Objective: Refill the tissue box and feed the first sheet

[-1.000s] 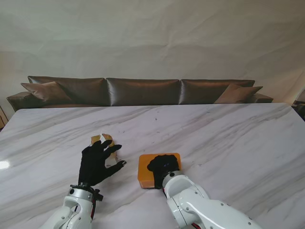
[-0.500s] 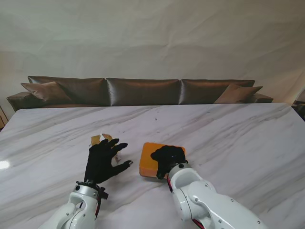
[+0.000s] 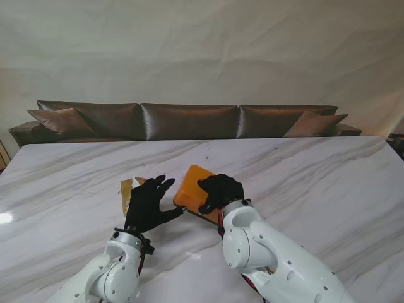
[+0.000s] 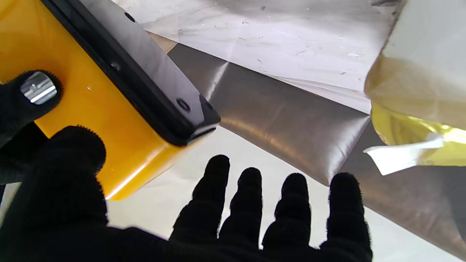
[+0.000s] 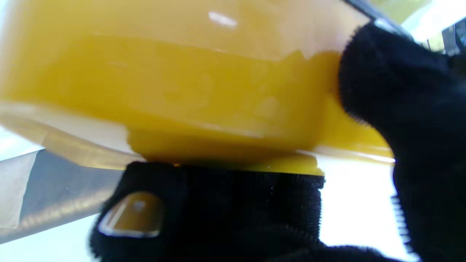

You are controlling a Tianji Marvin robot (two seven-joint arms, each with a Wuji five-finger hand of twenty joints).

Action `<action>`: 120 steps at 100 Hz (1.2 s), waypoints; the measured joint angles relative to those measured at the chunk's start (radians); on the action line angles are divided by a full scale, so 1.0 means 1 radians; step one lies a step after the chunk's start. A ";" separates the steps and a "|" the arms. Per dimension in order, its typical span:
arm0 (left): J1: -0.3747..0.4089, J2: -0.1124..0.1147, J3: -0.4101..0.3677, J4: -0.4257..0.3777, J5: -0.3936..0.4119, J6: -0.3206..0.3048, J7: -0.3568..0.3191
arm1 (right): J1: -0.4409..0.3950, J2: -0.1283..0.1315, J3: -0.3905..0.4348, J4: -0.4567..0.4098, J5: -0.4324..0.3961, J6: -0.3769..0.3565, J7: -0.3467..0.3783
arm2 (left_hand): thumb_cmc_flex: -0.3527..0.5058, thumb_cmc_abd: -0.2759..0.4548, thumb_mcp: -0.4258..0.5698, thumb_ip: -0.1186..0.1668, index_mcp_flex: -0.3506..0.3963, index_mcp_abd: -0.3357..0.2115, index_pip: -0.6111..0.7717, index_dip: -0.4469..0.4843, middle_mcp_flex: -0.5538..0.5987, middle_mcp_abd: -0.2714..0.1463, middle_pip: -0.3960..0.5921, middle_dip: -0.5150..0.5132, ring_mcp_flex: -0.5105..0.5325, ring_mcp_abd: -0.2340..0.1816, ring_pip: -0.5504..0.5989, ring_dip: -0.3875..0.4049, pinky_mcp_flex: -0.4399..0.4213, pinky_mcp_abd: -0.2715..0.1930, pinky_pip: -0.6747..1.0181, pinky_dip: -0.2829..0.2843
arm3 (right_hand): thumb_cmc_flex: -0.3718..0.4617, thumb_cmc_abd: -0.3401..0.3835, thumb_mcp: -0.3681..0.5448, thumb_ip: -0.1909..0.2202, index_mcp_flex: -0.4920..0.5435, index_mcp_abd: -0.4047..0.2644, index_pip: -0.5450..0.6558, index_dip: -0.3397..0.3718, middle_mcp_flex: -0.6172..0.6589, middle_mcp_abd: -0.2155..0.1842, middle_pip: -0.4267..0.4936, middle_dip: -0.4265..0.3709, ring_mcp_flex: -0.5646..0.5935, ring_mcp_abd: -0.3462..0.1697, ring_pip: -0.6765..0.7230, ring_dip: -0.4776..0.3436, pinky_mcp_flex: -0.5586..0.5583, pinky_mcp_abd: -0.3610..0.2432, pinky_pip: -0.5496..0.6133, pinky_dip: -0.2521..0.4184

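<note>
My right hand is shut on the orange tissue box and holds it tilted up off the marble table. The box's black base shows in the left wrist view, and its orange side fills the right wrist view. My left hand is open with fingers spread, close beside the box on its left; whether it touches the box I cannot tell. A tissue pack in yellow wrapping lies just beyond my left hand, with a loose white sheet corner sticking out.
A brown sofa runs along the far edge of the table. A bright light reflection sits on the table at the far left.
My right hand has lifted the orange box, tilted it up and carried it left and away from me. My left hand has moved right toward the box, uncovering more of the tissue pack's left side.
</note>
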 measured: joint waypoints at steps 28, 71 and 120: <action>-0.051 -0.025 0.022 0.034 -0.108 0.008 -0.005 | -0.082 -0.039 0.088 -0.029 0.158 -0.055 -0.101 | -0.042 -0.012 -0.042 -0.034 -0.018 0.028 -0.041 -0.031 -0.022 0.036 -0.031 -0.024 0.000 0.010 0.007 0.006 0.000 0.000 0.000 0.000 | 0.023 -0.033 0.003 0.064 0.024 0.061 0.015 0.012 0.012 0.025 0.005 0.007 0.001 0.022 0.011 0.012 0.000 0.024 0.016 0.013; -0.108 -0.043 0.057 0.115 -0.320 -0.106 -0.042 | -0.193 -0.062 0.143 -0.042 0.288 -0.180 -0.253 | -0.129 -0.037 -0.126 -0.067 -0.029 0.040 -0.067 -0.048 -0.022 0.047 -0.032 -0.025 0.000 0.019 0.007 -0.004 0.000 0.004 0.000 0.006 | 0.067 -0.032 0.033 0.100 0.021 0.175 0.022 0.012 0.012 0.075 0.014 0.013 0.001 0.063 0.011 0.020 0.001 0.069 0.016 0.016; -0.207 -0.067 0.134 0.300 -0.644 -0.370 -0.151 | -0.211 -0.071 0.109 -0.020 0.364 -0.300 -0.310 | -0.240 -0.197 -0.223 -0.068 -0.074 0.056 -0.042 -0.049 -0.023 0.052 -0.032 -0.025 0.001 0.020 0.006 -0.005 0.001 0.012 -0.001 0.031 | 0.098 -0.023 0.052 0.114 0.019 0.195 0.031 0.012 0.012 0.085 0.033 0.015 0.001 0.068 0.020 0.049 0.003 0.071 0.047 0.024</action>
